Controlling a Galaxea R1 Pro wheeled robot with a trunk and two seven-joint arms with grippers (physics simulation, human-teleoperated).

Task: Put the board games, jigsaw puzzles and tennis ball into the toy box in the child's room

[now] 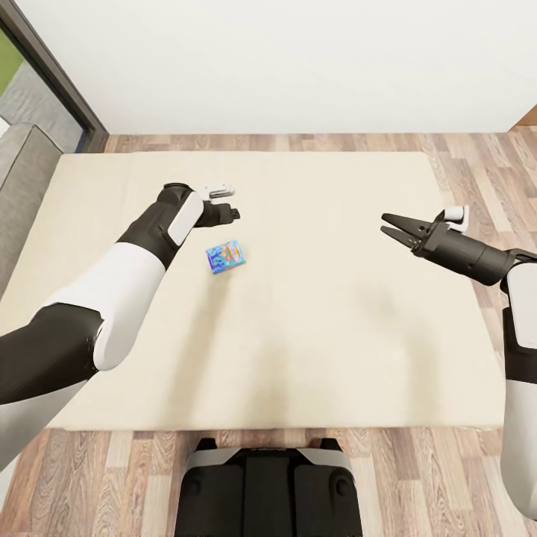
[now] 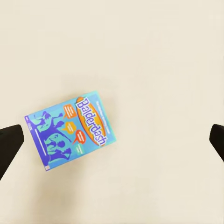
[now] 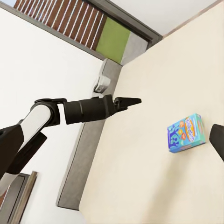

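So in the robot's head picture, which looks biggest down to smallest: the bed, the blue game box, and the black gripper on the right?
Largest to smallest, as they look in the head view:
1. The bed, far the biggest.
2. The right gripper, its jaws a little apart.
3. The board game.
The gripper hangs nearer the camera, and it looks clearly bigger than the board game.

Parts you cannot see well

In the head view, the left gripper (image 1: 233, 214) looks small and foreshortened at the end of its arm. The bed (image 1: 313, 350) is partly covered by both arms. In the left wrist view, only the dark tips of the fingers (image 2: 9, 144) show at the edges. The small words on the board game (image 2: 70, 130) are too tiny to read.
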